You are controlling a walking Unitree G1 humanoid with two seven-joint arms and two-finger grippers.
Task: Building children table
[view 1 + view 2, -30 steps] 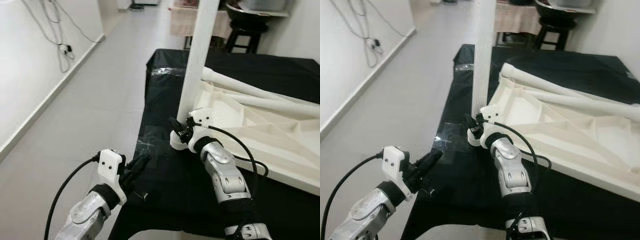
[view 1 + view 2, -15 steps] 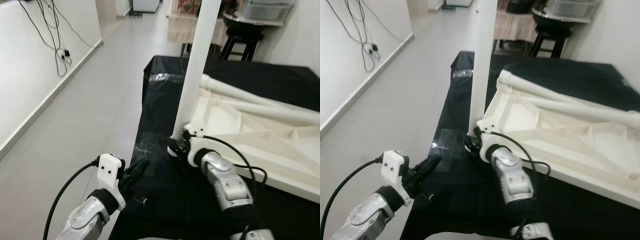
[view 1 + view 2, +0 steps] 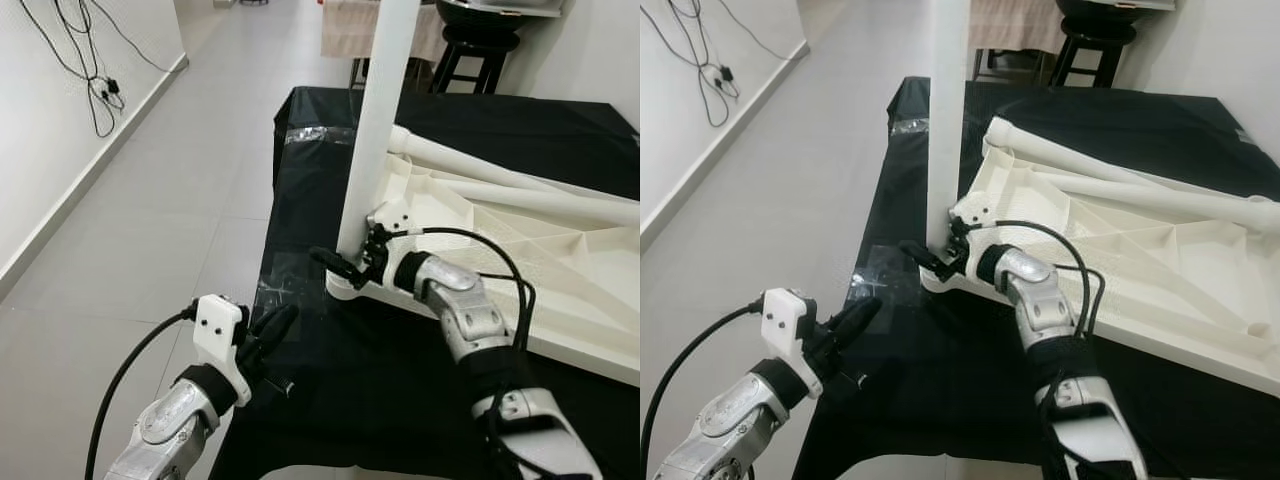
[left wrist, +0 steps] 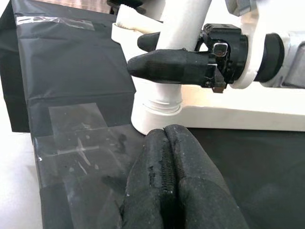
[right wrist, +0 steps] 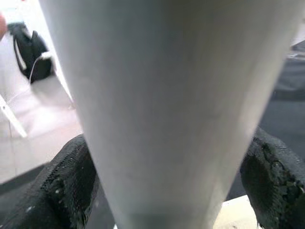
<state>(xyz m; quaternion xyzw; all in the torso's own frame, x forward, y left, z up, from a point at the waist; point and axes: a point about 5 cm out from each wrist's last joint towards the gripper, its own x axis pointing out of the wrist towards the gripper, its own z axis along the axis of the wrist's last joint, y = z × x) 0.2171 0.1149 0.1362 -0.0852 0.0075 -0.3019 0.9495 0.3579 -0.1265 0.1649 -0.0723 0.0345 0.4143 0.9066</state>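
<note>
- Straddling the leg (image 3: 375, 120) low down, the right gripper (image 3: 345, 262) has a finger on each side; whether the pads actually press is hard to tell.
- Left gripper (image 3: 268, 330) hangs off the table's edge, fingers pressed together, empty.
- Leg stands upright in the corner socket of the upturned tabletop (image 3: 540, 260) on the black cloth (image 3: 400, 370).
- Leg looks light, stiff, smooth; it is best gripped near the socket.

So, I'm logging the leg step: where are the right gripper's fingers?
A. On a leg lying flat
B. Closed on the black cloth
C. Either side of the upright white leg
C: the right gripper has one black finger on each side of the upright white leg, near its socket.
</note>
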